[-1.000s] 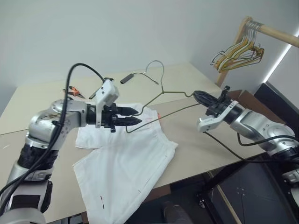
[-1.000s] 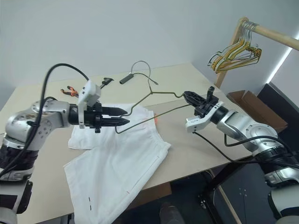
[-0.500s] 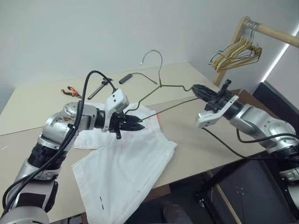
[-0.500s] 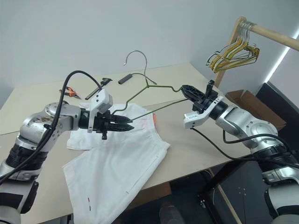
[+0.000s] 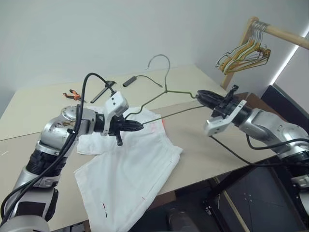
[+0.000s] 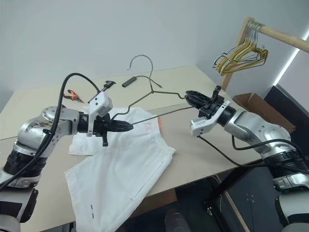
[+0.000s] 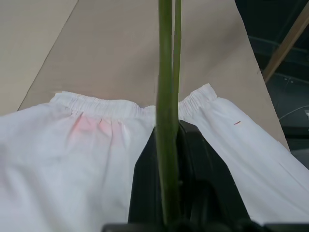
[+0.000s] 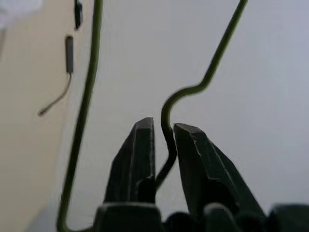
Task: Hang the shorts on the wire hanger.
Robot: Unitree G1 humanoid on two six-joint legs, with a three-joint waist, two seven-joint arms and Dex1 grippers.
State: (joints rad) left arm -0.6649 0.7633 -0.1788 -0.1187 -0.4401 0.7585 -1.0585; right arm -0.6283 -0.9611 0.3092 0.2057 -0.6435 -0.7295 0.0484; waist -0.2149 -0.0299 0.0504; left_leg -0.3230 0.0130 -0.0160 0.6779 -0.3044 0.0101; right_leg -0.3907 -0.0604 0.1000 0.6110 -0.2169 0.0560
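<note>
I hold the hanger (image 5: 166, 99) aloft: left gripper (image 5: 136, 126) clamped, right gripper (image 8: 164, 133) parted around it; shorts (image 5: 130, 169) lie unhung on table (image 5: 203, 154)

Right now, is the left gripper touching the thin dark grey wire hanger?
Touching. In the left wrist view the left gripper has its black fingers closed on the thin dark grey wire hanger, which runs straight out from between them above the white shorts.
</note>
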